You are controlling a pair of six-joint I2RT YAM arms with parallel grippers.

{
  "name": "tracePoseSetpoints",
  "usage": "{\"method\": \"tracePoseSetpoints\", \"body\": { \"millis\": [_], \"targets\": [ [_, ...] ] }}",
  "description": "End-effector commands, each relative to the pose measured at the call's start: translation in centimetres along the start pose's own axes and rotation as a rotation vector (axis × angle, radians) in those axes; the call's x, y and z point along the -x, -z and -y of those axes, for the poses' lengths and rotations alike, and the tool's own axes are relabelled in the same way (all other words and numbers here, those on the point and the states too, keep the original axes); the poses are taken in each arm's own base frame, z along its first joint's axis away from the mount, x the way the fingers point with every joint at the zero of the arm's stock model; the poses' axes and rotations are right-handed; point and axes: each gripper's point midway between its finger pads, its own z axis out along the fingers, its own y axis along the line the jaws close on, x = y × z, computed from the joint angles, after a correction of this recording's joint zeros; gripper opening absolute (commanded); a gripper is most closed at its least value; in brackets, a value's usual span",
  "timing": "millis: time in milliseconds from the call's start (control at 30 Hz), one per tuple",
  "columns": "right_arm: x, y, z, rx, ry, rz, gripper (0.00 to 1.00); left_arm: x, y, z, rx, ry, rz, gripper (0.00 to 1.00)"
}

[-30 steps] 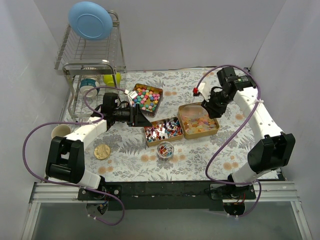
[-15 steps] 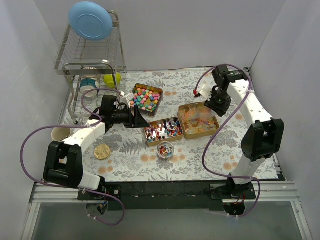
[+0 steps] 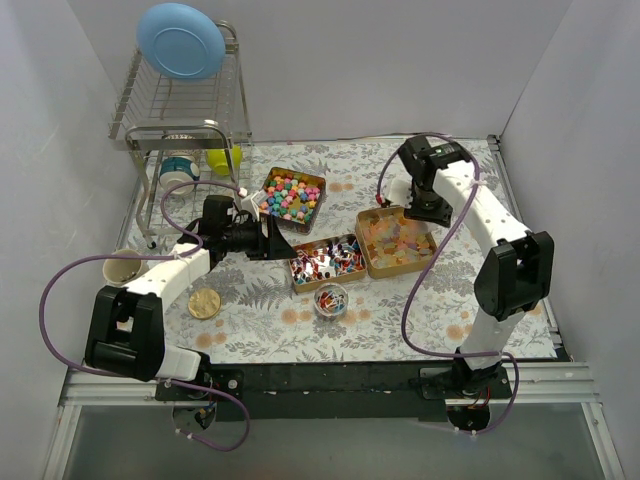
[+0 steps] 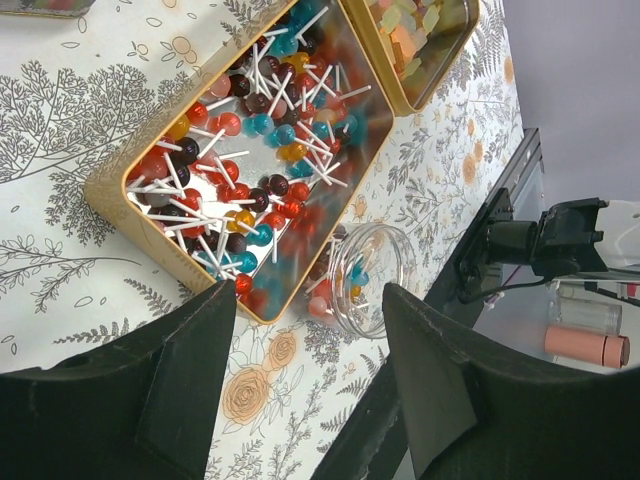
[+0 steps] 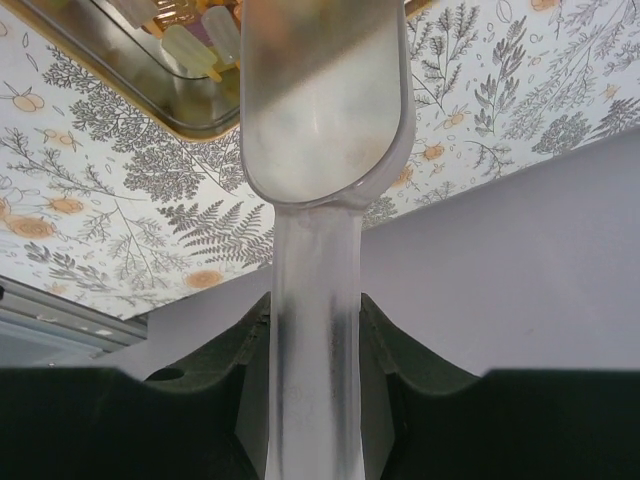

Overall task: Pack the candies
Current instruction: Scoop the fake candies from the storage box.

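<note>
Three gold tins hold the candies: multicoloured lumps (image 3: pixel 293 194), red, blue and white lollipop-like pieces (image 3: pixel 327 262) (image 4: pixel 255 150), and orange-yellow gummies (image 3: pixel 397 241) (image 5: pixel 200 45). A small glass jar (image 3: pixel 330 299) (image 4: pixel 365 280) with a few candies stands in front of the middle tin. My left gripper (image 3: pixel 281 243) (image 4: pixel 308 300) is open and empty, low beside the middle tin's left end. My right gripper (image 3: pixel 414 206) (image 5: pixel 315 310) is shut on the handle of a translucent white scoop (image 5: pixel 325 100). The scoop's bowl looks empty and reaches over the gummy tin's edge.
A round gold lid (image 3: pixel 204 303) lies at the front left, with a cream cup (image 3: pixel 122 265) beside it. A wire dish rack (image 3: pixel 180 110) with a blue plate (image 3: pixel 181 40) stands at the back left. Grey walls close in both sides.
My right arm has swung left and back, so the gripper with the scoop now points down at the far edge of the gummy tin. My left arm has barely shifted.
</note>
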Motion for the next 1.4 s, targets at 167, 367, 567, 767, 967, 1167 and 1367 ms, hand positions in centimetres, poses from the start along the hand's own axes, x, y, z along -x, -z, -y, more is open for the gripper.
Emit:
{"method": "tracePoseSetpoints", "body": {
  "millis": [167, 367, 567, 767, 967, 1167, 1367],
  "targets": [
    [-2.3, -0.3, -2.7, -0.008, 0.154, -0.187, 0.01, 0.2, 0.1, 0.3, -0.007, -0.019, 0.015, 0.59],
    [-3.2, -0.7, -3.5, -0.010, 0.104, -0.235, 0.01, 0.2, -0.2, 0.3, -0.022, 0.010, -0.004, 0.58],
    [-4.2, -1.0, -3.8, -0.010, 0.063, -0.262, 0.01, 0.1, -0.4, 0.2, -0.027, 0.024, -0.014, 0.58],
    [-2.9, -2.1, -3.1, -0.002, -0.010, -0.278, 0.01, 0.0, -0.4, 0.1, -0.027, 0.027, -0.011, 0.58],
    [-1.3, -4.0, -3.6, 0.063, -0.046, -0.264, 0.01, -0.2, -0.2, 0.2, -0.024, 0.019, -0.005, 0.58],
    [0.5, -4.7, -3.9, 0.092, -0.052, -0.238, 0.01, -0.4, -0.1, 0.2, -0.022, 0.017, 0.001, 0.58],
    [3.4, -5.5, -3.5, 0.100, -0.046, -0.211, 0.01, -0.5, -0.2, 0.1, -0.024, 0.016, 0.003, 0.58]
  ]
}}
